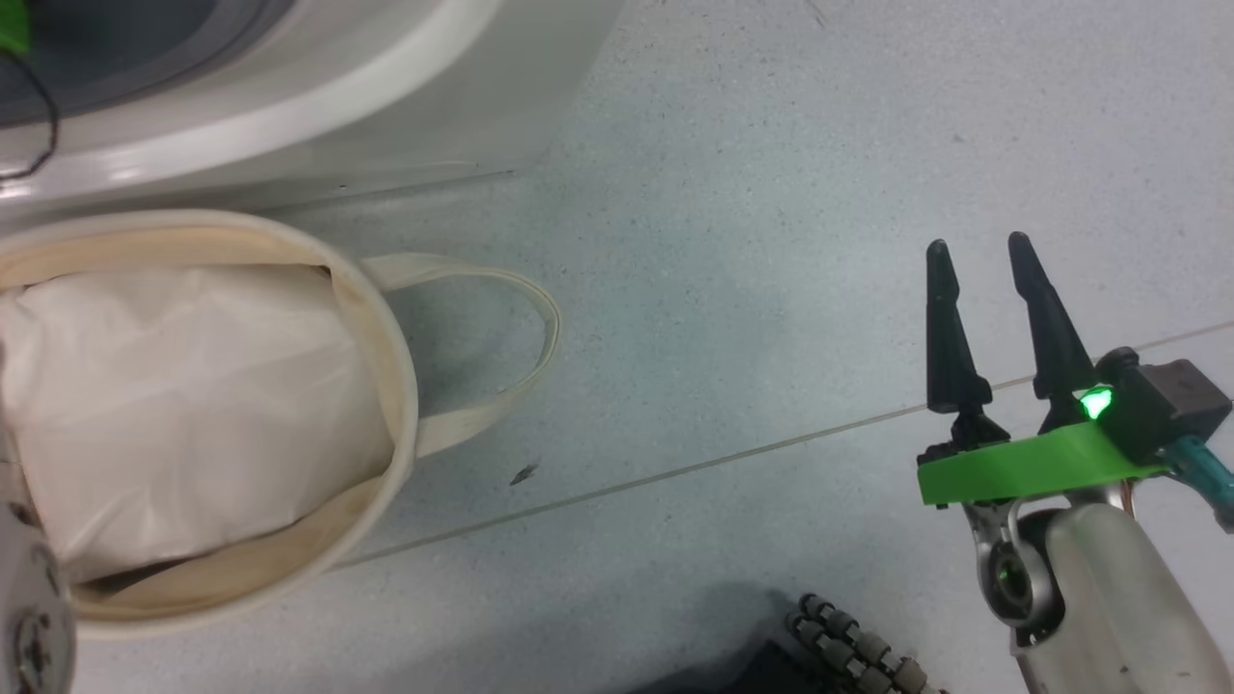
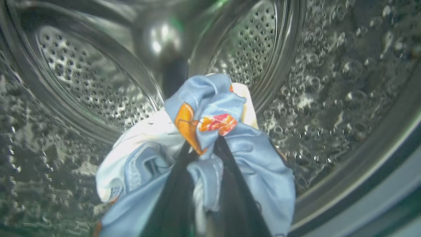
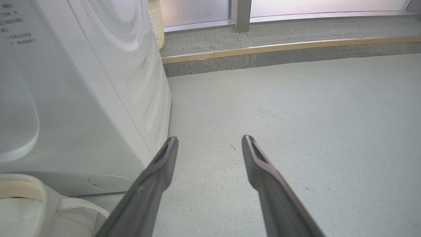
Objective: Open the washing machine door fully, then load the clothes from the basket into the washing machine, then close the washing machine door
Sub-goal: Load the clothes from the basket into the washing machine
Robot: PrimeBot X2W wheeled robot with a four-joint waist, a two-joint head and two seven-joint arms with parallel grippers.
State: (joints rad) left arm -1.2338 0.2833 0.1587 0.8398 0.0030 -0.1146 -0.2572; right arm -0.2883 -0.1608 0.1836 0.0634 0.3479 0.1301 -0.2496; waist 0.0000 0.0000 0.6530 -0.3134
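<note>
Holding the clothes: the left gripper (image 2: 204, 144) is clenched on a bunched fold of the clothes (image 2: 253, 164), its two dark fingers pinched close together inside the drum.
Clothes: soft, crumpled fabric in dusty blue with cream, orange and red patches, gathered round the fingers within the drum.
Washing machine: the washing machine (image 1: 318, 87) has a glossy white shell with a curved moulding round its mouth and a grey rubber ring (image 1: 145, 48) inside that.
Drum: the drum (image 2: 98, 89) is shiny steel, dotted with small round holes and raised bumps.
Writing: a few small grey printed lines (image 3: 16, 23) sit on the white panel in the right wrist view, too blurred to read.
Right gripper: the right gripper (image 1: 980, 249) is released and empty, its tapered black fingers spread over the floor, well apart from the basket. A green tape band (image 1: 1022, 467) and a lit green lamp (image 1: 1096, 402) sit at its wrist.
Basket: the basket (image 1: 403, 386) is a round cream canvas tub with a soft rim, just beside the machine's front. One looped strap handle (image 1: 545, 328) lies out to the side, and a plain white cloth bundle (image 1: 183, 405) lies inside.
Floor: the floor (image 1: 771, 193) is pale, speckled and matt, crossed by a thin seam.
</note>
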